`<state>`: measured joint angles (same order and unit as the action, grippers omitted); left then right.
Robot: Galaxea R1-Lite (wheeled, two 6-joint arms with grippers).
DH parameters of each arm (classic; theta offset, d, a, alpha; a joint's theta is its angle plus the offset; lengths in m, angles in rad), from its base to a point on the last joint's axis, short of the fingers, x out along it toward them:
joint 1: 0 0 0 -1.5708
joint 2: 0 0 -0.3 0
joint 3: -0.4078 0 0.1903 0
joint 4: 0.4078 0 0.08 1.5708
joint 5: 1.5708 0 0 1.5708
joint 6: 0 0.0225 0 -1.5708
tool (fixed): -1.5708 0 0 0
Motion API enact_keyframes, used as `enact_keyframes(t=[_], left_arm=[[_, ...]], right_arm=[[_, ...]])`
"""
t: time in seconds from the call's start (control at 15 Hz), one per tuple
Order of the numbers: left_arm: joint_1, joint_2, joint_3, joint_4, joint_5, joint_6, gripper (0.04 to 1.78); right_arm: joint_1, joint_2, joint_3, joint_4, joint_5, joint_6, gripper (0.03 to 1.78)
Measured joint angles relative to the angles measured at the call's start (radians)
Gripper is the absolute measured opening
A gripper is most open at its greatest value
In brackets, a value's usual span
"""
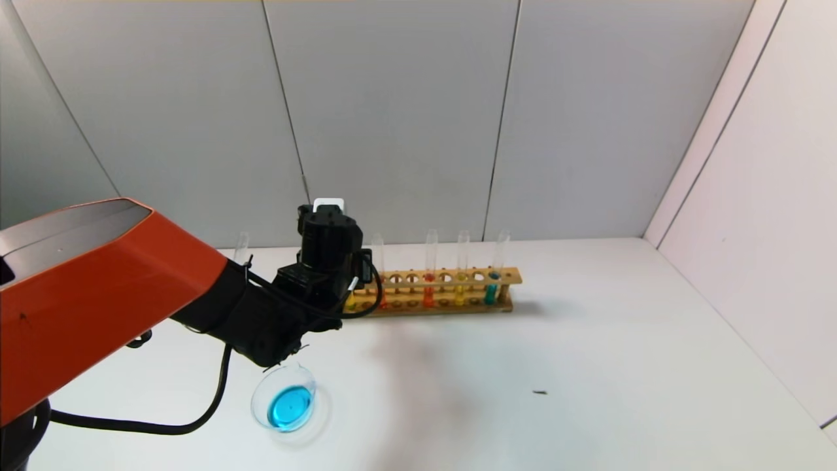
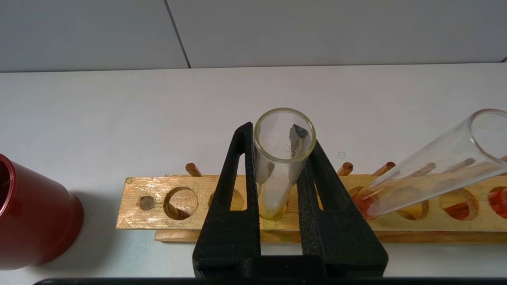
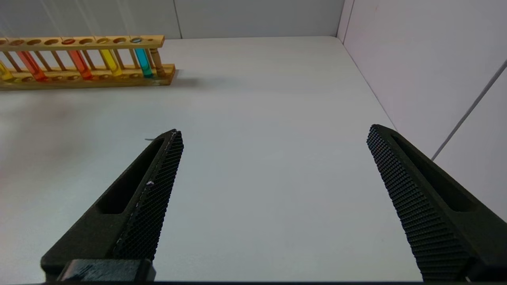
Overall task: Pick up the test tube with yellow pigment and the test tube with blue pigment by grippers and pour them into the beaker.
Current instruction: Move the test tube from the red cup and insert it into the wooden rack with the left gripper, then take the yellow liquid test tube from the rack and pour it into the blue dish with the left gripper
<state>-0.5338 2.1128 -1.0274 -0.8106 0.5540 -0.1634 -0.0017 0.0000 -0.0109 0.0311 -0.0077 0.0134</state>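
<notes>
My left gripper is shut on the test tube with yellow pigment, which stands in a hole near the left end of the wooden rack. In the head view the gripper covers most of that tube, and only its yellow bottom shows. The beaker sits on the table in front of the left arm and holds bright blue liquid. The test tube with blue pigment stands at the right end of the rack. My right gripper hangs open over bare table, far from the rack.
The rack also holds two orange-red tubes and a second yellow tube. A dark-red cup stands beside the rack's left end. An empty clear tube rises behind my left arm. A small dark speck lies on the table.
</notes>
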Motion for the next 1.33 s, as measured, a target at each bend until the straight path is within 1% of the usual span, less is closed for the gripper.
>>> enact_keyframes(t=[0.47,0.73,1.13,1.33], left_arm=[[-0.003,-0.012,-0.003,0.005,0.004,0.011,0.32],[-0.008,-0.050,-0.013,0.019,0.002,0.052,0.32],[-0.013,-0.110,-0.093,0.154,0.002,0.055,0.32],[-0.014,-0.132,-0.135,0.199,0.004,0.054,0.32]], right_arm=[[0.000,0.000,0.000,0.000,0.000,0.000,1.70],[0.000,0.000,0.000,0.000,0.000,0.000,1.70],[0.000,0.000,0.000,0.000,0.000,0.000,1.70],[0.000,0.000,0.000,0.000,0.000,0.000,1.70]])
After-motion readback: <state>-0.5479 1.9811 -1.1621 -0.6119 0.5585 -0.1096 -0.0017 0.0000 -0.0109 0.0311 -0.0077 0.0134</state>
